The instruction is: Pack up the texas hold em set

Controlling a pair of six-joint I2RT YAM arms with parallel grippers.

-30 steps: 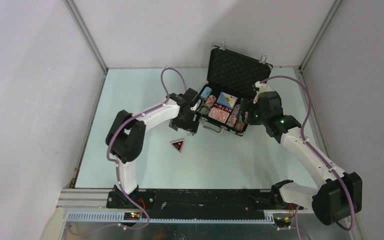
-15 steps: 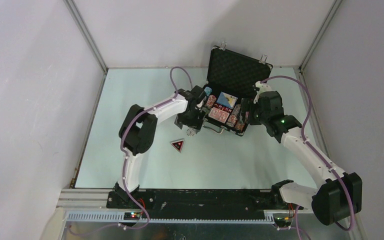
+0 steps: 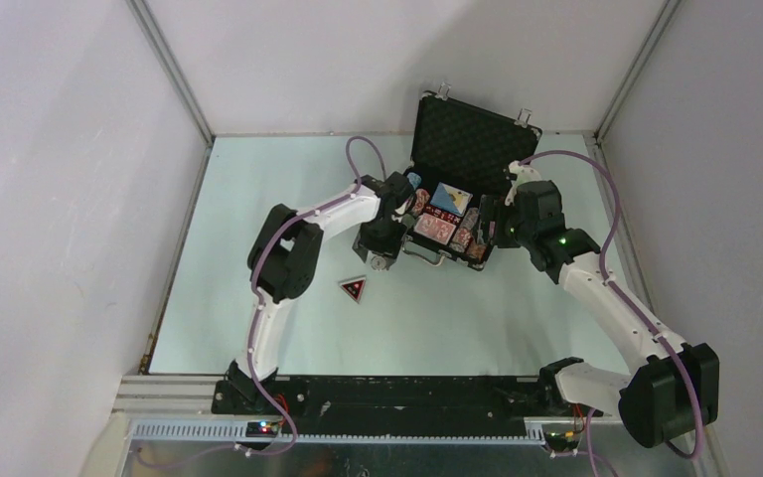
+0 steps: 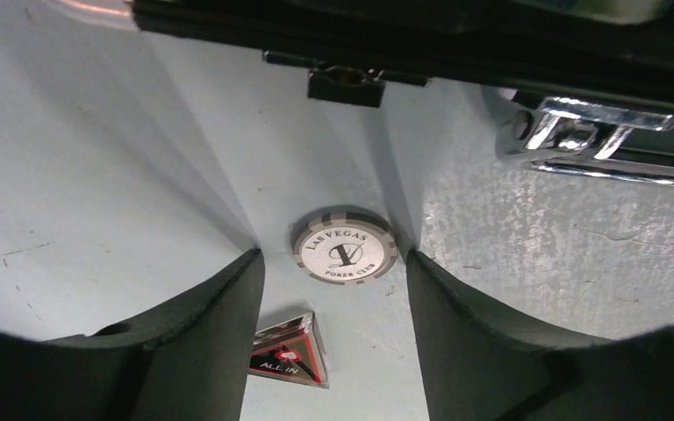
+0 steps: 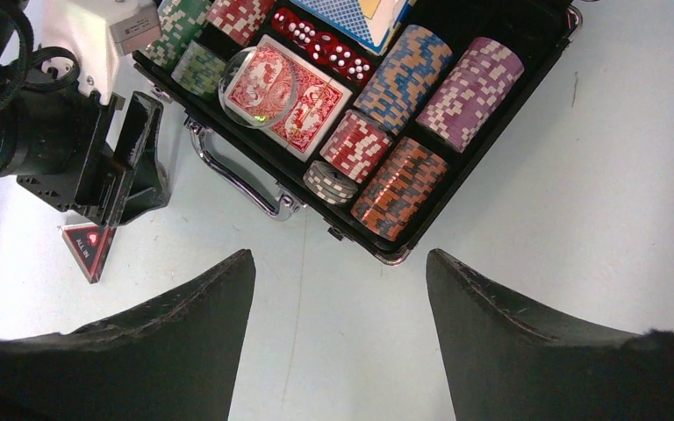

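Observation:
The black briefcase [image 3: 462, 149] stands open at the back, its tray holding chip stacks [image 5: 399, 189], a red card deck [image 5: 303, 96], a blue deck [image 5: 355, 13] and red dice [image 5: 316, 39]. A grey-and-white poker chip [image 4: 345, 249] lies flat on the table just before the case's front. My left gripper [image 4: 333, 255] is open and low over it, a finger on each side. The black triangle [image 4: 290, 351] marked ALL IN lies nearer, also seen from above as the triangle [image 3: 354, 289]. My right gripper [image 5: 340, 254] hangs open and empty over the table by the case's front right corner.
The case's chrome handle [image 4: 597, 140] and a latch [image 4: 345, 83] stick out toward my left gripper [image 3: 378, 253]. A clear round disc [image 5: 259, 83] rests on the red deck. Grey walls close in the table on three sides.
My left arm has swung right toward the case front and come down round the chip, its jaws narrowing. The right arm has stayed put.

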